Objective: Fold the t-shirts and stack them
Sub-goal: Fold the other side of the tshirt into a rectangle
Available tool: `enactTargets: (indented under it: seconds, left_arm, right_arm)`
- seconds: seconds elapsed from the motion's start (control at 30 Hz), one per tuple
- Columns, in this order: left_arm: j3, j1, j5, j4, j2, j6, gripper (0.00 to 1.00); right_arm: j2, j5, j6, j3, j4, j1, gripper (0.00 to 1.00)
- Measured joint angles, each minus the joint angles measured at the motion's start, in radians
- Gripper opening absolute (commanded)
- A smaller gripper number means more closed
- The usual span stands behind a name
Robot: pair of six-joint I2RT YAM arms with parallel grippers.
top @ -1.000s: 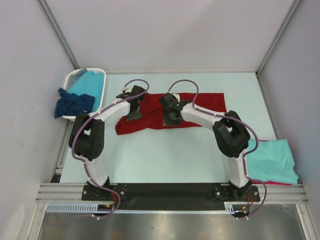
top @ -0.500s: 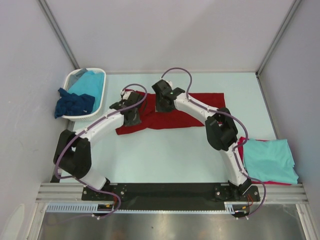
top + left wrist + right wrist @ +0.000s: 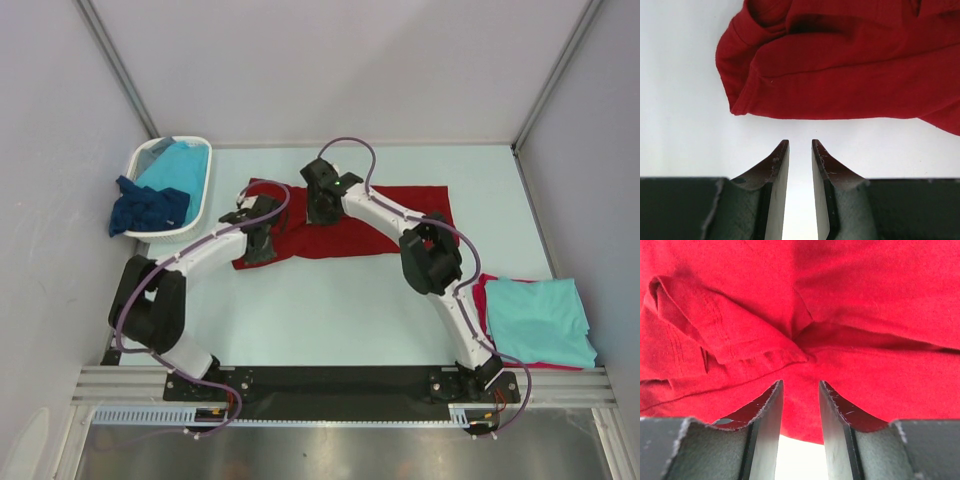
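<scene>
Parted and empty, the left end effector (image 3: 800,142) hangs beside and the right end effector (image 3: 800,383) above the dark red t-shirt (image 3: 330,240) rumpled on the desk (image 3: 330,310), soft, light cloth likely best pinched along its edge.

I reach both arms forward, elbows bent. My left gripper (image 3: 800,145) and my right gripper (image 3: 801,384) hang low, each with jaws narrowly parted.
</scene>
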Motion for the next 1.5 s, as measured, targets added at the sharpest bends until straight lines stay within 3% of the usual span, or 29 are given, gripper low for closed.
enactTargets:
  seconds: [0.73,1.0,1.5]
  left_arm:
    - [-0.012,0.046,0.085,0.014,0.145,-0.010,0.29]
    - [-0.012,0.052,0.068,0.013,0.102,-0.007,0.38]
    - [0.007,0.053,0.037,-0.012,0.054,-0.007,0.41]
  right_arm:
    - [0.051,-0.098,-0.001,0.209,-0.016,0.016,0.41]
    - [0.087,-0.122,-0.004,0.210,-0.021,0.028,0.41]
    - [0.088,-0.132,-0.003,0.210,-0.015,0.029,0.42]
